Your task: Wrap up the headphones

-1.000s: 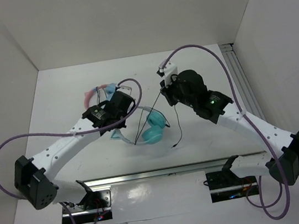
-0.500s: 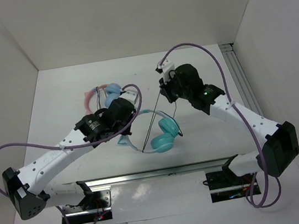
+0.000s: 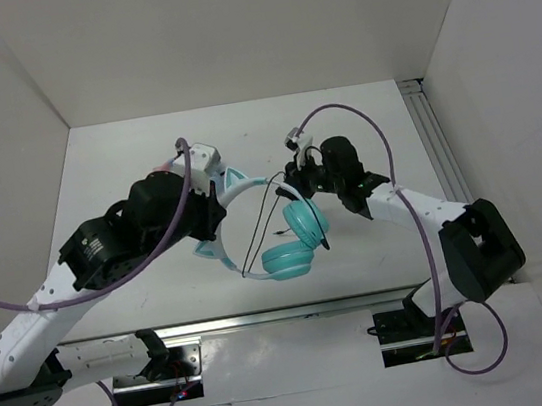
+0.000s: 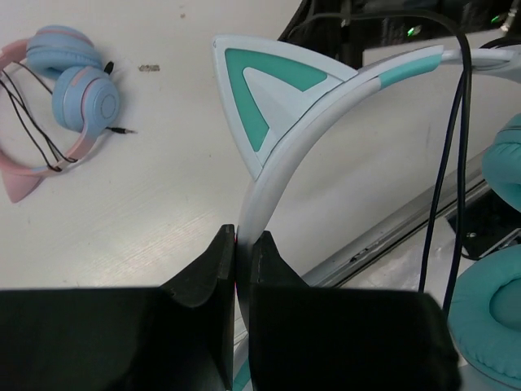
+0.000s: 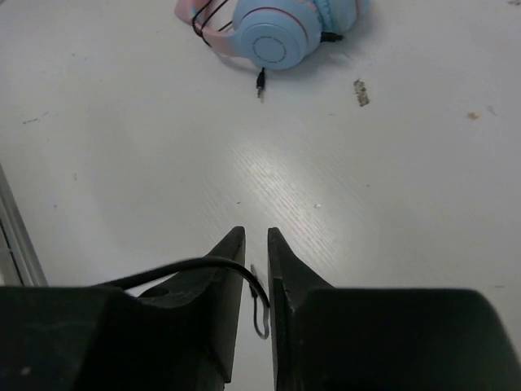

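The headphones have teal ear cups, a white-and-teal headband with cat ears, and a thin black cable. They hang above the table centre. My left gripper is shut on the headband just below one cat ear. In the top view the left gripper sits left of the cups. My right gripper is at the headband's upper right. In the right wrist view the right gripper shows a narrow gap. The cable curves over the left finger into that gap, lying loose.
A second pair of headphones, pink band with light-blue cups, lies on the table at the back left, also seen in the left wrist view. A metal rail runs along the near edge. White walls enclose the table.
My left arm has lifted the headphones and tilted them. The right gripper has moved closer to the headband, and its jaws have parted from shut.
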